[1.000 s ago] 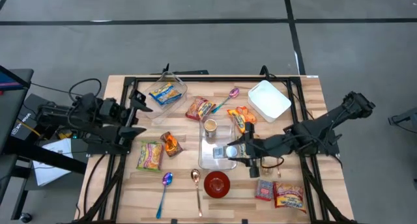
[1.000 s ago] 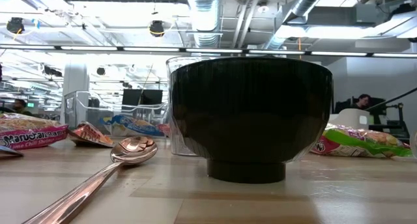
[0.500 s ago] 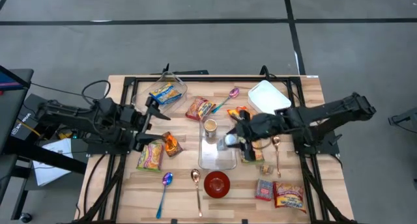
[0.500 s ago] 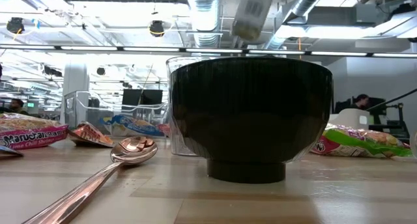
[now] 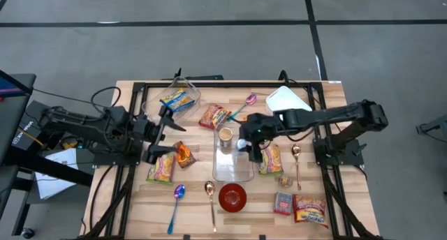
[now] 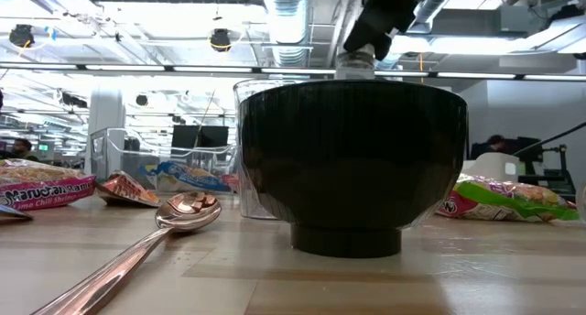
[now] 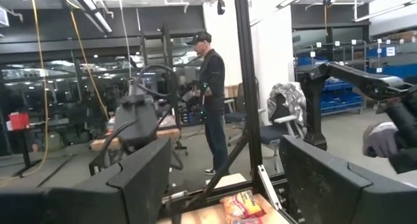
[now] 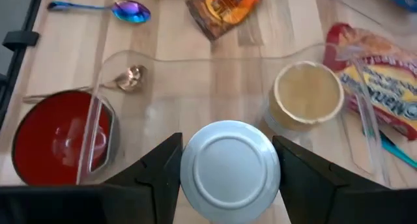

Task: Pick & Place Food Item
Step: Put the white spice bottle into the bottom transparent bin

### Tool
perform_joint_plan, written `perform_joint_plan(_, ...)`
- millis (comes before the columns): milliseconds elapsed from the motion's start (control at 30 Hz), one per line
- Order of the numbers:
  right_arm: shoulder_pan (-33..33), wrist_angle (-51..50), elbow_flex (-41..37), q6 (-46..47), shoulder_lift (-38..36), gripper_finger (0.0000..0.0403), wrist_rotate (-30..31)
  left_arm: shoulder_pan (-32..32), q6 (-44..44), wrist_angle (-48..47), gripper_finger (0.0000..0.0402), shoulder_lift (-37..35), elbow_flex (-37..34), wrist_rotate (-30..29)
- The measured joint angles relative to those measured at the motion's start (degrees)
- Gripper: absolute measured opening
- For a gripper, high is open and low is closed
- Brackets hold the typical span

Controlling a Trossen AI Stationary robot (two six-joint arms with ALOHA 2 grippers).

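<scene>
A wooden table seen from above, two dark arms reaching in from either side; nearest the front edge sit a red bowl, a copper spoon and an iridescent spoon, with two snack packets at the front right corner. From table height the bowl fills the middle, the copper spoon lying beside it.

Behind the bowl lies a clear tray; the right gripper hangs above its far right side, fingers clamped on a silver-topped can, which is lifted clear of the tray; a tan-lidded cup stands in the tray just beyond the can. A noodle packet lies just right of the tray.

To the left, the left gripper hovers with fingers spread wide and holding nothing, above a green packet and an orange packet.

Farther back are a red packet, a clear tub holding a blue-and-yellow packet, a pink spoon and a white dish; in the room beyond, a person stands.
</scene>
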Motion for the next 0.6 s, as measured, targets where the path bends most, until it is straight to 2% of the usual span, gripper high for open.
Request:
perform_joint_plan(200,-1.5,-0.4,-0.1,-0.2,1.4,0.0199,-1.4,-1.6,0.4,-0.3,0.0280,0.0,0.0,0.2)
perform_joint_plan(600,-3.4,0.8,0.0,-2.3,8.6,0.0199,-2.9,-3.0,0.5,-0.3,0.0280,0.0,0.0,0.1)
